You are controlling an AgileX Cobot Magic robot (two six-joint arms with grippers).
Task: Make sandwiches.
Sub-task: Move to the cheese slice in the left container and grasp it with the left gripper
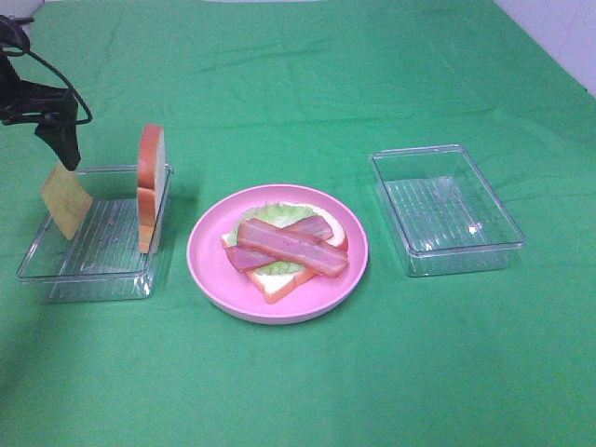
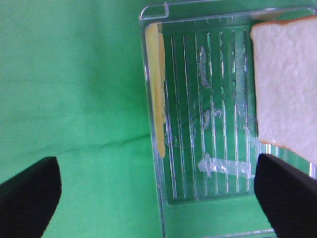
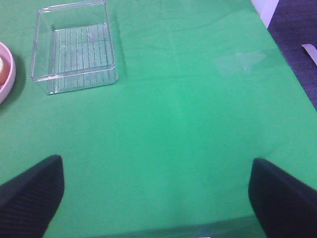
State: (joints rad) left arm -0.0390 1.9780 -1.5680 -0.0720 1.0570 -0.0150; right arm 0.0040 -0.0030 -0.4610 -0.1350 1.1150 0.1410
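On the pink plate (image 1: 209,265) lies a white bread slice (image 1: 279,287) with orange crust, topped by a pale green lettuce leaf (image 1: 265,213) and two crossed reddish bacon strips (image 1: 291,246). A yellow cheese square (image 1: 65,200) leans on the left tray's left wall from inside, and shows edge-on in the left wrist view (image 2: 157,89). A second bread slice (image 1: 151,186) stands against the tray's inner wall and also shows in the left wrist view (image 2: 287,84). My left gripper (image 1: 58,140) hangs open above the cheese, its fingers (image 2: 29,198) wide apart and empty. My right gripper (image 3: 156,168) is open and empty over bare cloth.
The clear left tray (image 1: 88,279) (image 2: 198,188) sits left of the plate. An empty clear tray (image 1: 447,209) (image 3: 74,47) sits right of it. The plate's rim (image 3: 5,74) shows in the right wrist view. Green cloth covers the table.
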